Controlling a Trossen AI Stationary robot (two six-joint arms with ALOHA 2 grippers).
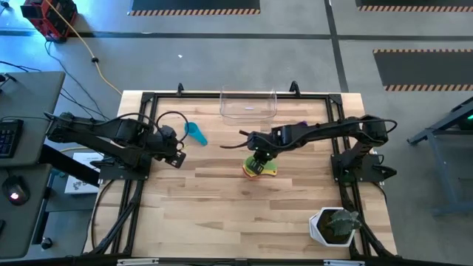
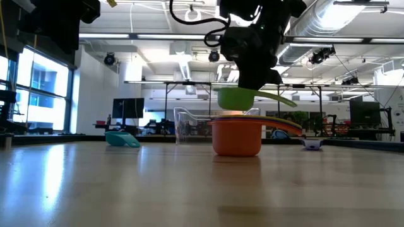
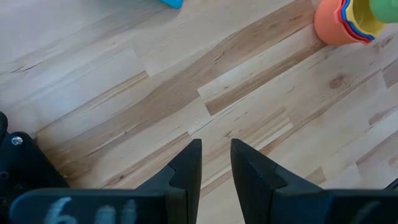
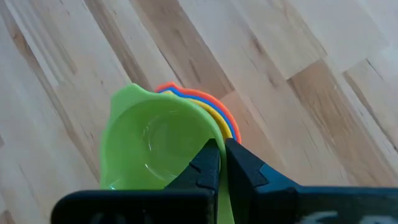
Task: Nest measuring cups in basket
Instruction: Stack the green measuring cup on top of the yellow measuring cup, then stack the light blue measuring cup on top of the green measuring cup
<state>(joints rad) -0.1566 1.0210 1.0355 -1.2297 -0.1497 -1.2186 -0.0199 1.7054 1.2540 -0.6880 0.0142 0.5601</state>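
Orange cup stack [image 2: 237, 137] on table; right claw [image 4: 221, 155] above, clamped on green cup [image 4: 158, 146].

A white pot [image 1: 327, 227] with a green plant [image 1: 344, 219] stands on the wooden table [image 1: 222, 214], near one corner.

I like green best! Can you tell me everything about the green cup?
The green cup is a small round scoop of shiny plastic, empty, with a long flat handle. The right gripper pinches the rim, holding the cup level just above the nested stack of orange, yellow and blue cups at the table's middle. It isn't touching them.
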